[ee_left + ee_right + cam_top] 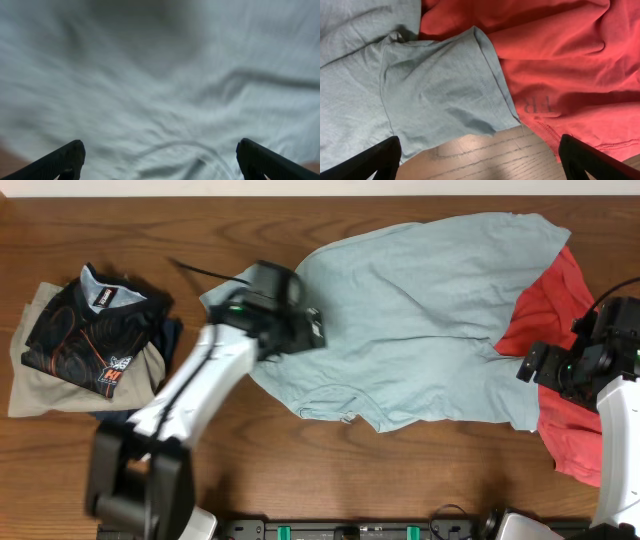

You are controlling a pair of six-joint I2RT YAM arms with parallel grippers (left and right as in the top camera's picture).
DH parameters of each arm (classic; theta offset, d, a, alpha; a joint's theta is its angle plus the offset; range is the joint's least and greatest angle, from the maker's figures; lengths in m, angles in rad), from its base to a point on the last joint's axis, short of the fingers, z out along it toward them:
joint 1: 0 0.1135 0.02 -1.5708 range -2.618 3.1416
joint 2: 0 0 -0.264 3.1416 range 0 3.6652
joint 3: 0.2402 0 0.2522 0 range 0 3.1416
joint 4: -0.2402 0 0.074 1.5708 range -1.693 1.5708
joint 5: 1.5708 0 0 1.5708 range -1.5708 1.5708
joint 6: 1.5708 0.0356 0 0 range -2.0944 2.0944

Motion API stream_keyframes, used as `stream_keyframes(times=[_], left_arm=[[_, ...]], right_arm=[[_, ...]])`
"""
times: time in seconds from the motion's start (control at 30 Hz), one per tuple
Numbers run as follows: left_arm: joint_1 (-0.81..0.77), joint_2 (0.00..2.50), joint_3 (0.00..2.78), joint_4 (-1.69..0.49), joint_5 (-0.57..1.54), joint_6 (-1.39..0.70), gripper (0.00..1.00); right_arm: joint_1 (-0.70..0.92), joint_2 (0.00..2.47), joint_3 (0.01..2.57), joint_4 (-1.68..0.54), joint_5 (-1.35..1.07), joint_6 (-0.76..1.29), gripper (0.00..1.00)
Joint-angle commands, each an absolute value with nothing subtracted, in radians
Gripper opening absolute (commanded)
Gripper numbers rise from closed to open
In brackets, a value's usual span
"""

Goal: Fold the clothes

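Note:
A large pale blue-grey T-shirt (420,310) lies spread and rumpled across the middle of the table. Its right side overlaps a coral-red garment (565,290) that runs down the right edge. My left gripper (305,328) hovers over the shirt's left part; in the blurred left wrist view the gripper (160,165) is open, with only pale cloth (160,75) below it. My right gripper (535,367) is open above the place where the shirt's sleeve (440,90) and the red garment (560,55) meet.
At the far left sits a folded pile: a black top with orange line pattern (90,330) on a beige garment (40,385). The wooden table (300,470) shows bare along the front. My left arm (190,390) slants across the front left.

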State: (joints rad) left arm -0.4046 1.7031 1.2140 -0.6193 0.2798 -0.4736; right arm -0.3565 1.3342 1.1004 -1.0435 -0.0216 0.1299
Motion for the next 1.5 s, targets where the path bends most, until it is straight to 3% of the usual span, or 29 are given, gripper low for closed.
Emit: stream_keyframes(times=[0.0, 0.37, 0.4, 0.53, 0.73, 0.77, 1.13, 1.27, 1.47], left_arm=[[-0.489, 1.788, 1.195, -0.624, 0.380, -0.524, 0.98], [-0.694, 1.963, 1.195, -0.627, 0.407, -0.615, 0.97], [-0.699, 1.965, 1.195, -0.628, 0.399, -0.614, 0.93], [-0.700, 1.967, 1.195, -0.635, 0.323, -0.614, 0.56], [-0.665, 1.967, 1.195, -0.680, 0.222, -0.577, 0.10], [-0.656, 1.967, 1.195, -0.688, 0.205, -0.572, 0.06], [-0.440, 1.967, 1.195, -0.725, 0.076, -0.517, 0.06], [-0.316, 1.967, 1.195, -0.686, -0.083, -0.463, 0.06], [-0.113, 1.967, 1.211, -0.536, -0.128, -0.464, 0.06]], right_arm=[[-0.348, 1.329, 1.097, -1.045, -0.008, 0.145, 0.99], [-0.348, 1.329, 1.097, -1.048, -0.007, 0.141, 0.99], [-0.348, 1.329, 1.097, -1.048, -0.007, 0.141, 0.99], [-0.348, 1.329, 1.097, -1.048, -0.007, 0.141, 0.99], [-0.348, 1.329, 1.097, -1.055, -0.007, 0.141, 0.99], [-0.348, 1.329, 1.097, -1.055, -0.007, 0.141, 0.99], [-0.348, 1.329, 1.097, -1.055, -0.004, 0.141, 0.99], [-0.348, 1.329, 1.097, -1.055, -0.004, 0.141, 0.99], [-0.348, 1.329, 1.097, -1.055, -0.004, 0.141, 0.99]])
